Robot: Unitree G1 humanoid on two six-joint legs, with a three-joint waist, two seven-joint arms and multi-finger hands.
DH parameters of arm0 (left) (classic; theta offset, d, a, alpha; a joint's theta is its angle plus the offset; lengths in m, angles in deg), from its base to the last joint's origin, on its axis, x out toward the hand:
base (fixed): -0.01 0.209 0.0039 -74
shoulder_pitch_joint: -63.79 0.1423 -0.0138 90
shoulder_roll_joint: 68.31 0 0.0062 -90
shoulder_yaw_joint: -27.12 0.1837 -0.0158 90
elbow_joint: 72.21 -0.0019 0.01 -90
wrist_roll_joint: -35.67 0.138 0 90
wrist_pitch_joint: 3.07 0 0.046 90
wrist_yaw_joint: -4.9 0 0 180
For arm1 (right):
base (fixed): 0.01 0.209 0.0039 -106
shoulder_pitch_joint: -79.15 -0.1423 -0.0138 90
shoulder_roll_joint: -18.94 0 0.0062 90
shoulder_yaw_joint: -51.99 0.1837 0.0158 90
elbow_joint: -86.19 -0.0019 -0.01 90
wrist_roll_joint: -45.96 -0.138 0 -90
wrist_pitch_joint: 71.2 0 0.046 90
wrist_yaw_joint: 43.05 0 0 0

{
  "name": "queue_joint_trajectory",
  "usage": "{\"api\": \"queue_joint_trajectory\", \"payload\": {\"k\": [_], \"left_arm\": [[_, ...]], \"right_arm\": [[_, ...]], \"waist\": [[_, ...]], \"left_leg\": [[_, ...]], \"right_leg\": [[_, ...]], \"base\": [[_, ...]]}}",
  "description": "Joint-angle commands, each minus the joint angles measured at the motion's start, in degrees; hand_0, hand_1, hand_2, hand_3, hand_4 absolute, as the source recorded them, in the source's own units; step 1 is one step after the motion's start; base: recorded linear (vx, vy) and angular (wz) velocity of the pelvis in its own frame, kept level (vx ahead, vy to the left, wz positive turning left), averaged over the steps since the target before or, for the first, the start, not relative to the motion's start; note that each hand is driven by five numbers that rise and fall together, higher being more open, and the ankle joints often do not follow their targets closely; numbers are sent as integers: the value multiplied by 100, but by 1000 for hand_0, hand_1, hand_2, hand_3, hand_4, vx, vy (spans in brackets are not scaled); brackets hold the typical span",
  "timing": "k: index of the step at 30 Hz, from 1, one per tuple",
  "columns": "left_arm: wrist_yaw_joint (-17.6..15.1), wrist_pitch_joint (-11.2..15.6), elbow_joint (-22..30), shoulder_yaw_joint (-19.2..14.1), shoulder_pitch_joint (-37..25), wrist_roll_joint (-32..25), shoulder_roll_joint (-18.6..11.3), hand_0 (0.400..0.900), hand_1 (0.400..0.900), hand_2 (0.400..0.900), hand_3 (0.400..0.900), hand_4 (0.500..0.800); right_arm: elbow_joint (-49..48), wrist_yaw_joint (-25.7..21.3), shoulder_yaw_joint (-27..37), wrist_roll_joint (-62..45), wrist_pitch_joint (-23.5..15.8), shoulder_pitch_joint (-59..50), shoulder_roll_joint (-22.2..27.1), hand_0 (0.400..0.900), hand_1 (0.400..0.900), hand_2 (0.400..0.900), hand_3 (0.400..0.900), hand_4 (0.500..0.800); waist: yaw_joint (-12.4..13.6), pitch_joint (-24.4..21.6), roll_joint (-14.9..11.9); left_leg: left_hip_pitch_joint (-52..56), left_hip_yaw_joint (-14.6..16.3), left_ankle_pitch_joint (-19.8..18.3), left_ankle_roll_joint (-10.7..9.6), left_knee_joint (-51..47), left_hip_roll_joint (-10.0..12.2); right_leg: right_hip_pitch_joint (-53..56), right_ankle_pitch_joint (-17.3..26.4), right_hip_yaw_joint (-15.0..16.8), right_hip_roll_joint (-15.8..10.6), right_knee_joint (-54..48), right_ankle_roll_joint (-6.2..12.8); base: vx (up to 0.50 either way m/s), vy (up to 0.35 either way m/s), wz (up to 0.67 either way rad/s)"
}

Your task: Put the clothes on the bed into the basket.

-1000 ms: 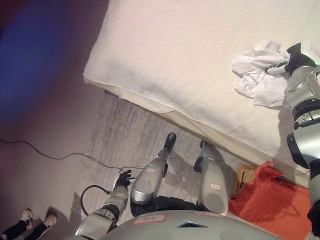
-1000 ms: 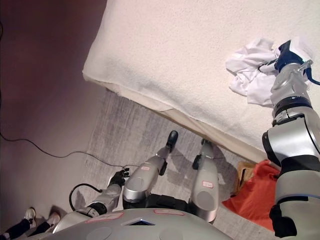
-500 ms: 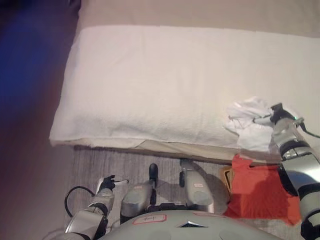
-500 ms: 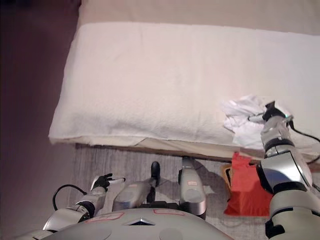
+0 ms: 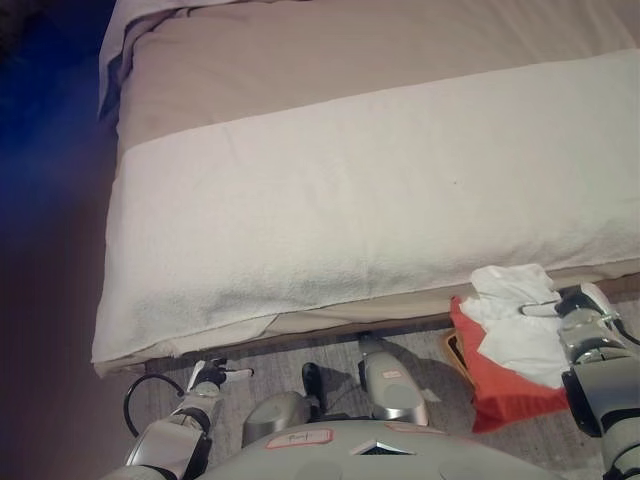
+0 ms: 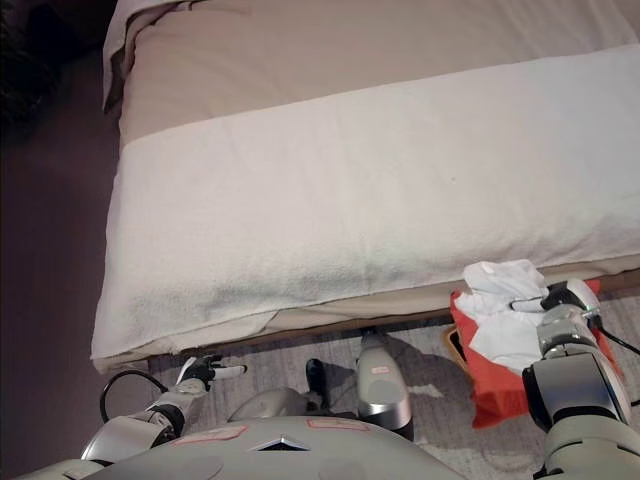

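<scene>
At the lower right, just past the foot edge of the bed [image 5: 350, 210], the right hand [image 5: 575, 305] has its fingers curled into a crumpled white garment [image 5: 520, 320] and grips it. The cloth hangs off the mattress edge and over a red-orange cloth [image 5: 500, 395] lying across the basket [image 5: 456, 348], of which only a small woven corner shows beside the red. The garment does not touch the red cloth below it. The bed's top carries a wide white towel-like cover [image 6: 400, 200] over a beige sheet [image 6: 350, 50]. Low on the left, the left hand [image 5: 207, 377] hangs near the grey floor [image 5: 330, 350], fingers loosely extended, holding nothing.
</scene>
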Motion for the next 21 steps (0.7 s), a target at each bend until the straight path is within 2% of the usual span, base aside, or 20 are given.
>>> {"api": "queue_joint_trajectory", "payload": {"k": [1,11,15,16,17,18,21], "left_arm": [[-8,-32,-324,33,113,254,-316,900,900,900,900,800],[2,-46,-314,173,74,270,-289,900,900,900,900,800],[-12,-44,-298,217,83,243,-219,900,900,900,900,800],[-10,-38,-287,267,69,240,-181,900,900,900,900,800],[-11,-38,-272,293,57,227,-172,900,900,900,900,800],[-25,-32,-256,301,53,218,-158,900,900,900,900,800],[-52,-46,-253,336,29,233,-127,900,900,900,900,800]], "right_arm": [[414,-182,-10,-65,3,-295,905,400,400,400,400,500],[614,-154,338,12,86,-204,1754,400,400,400,400,500],[589,-162,419,16,90,-155,1932,400,400,400,400,500],[677,-160,405,104,134,-166,1986,598,598,598,598,619],[738,-196,391,165,159,-198,2003,598,598,598,598,619],[738,-211,406,147,151,-195,2015,900,900,900,900,800],[757,-231,433,152,170,-154,1981,900,900,900,900,800]], "waist": [[-52,-115,126],[-197,-80,509],[-216,-81,624],[-205,-88,666],[-187,-95,689],[-184,-98,705],[-169,-109,729]], "left_leg": [[-9,-176,-187,-80,44,-30],[-38,-239,-193,-93,108,-118],[-71,-256,-180,-100,119,-139],[-82,-289,-175,-104,122,-139],[-82,-309,-168,-110,119,-139],[-84,-327,-162,-111,119,-139],[-87,-370,-143,-119,111,-132]], "right_leg": [[-283,289,133,-101,419,283],[-278,257,117,-166,442,249],[-275,259,97,-189,428,236],[-263,259,68,-208,411,224],[-251,257,44,-219,400,219],[-239,259,27,-221,385,212],[-211,246,-14,-224,356,202]], "base": [[0,0,0],[0,-8,3],[2,-6,3],[10,-27,16],[13,-29,17],[15,-28,13],[13,-24,10]]}}
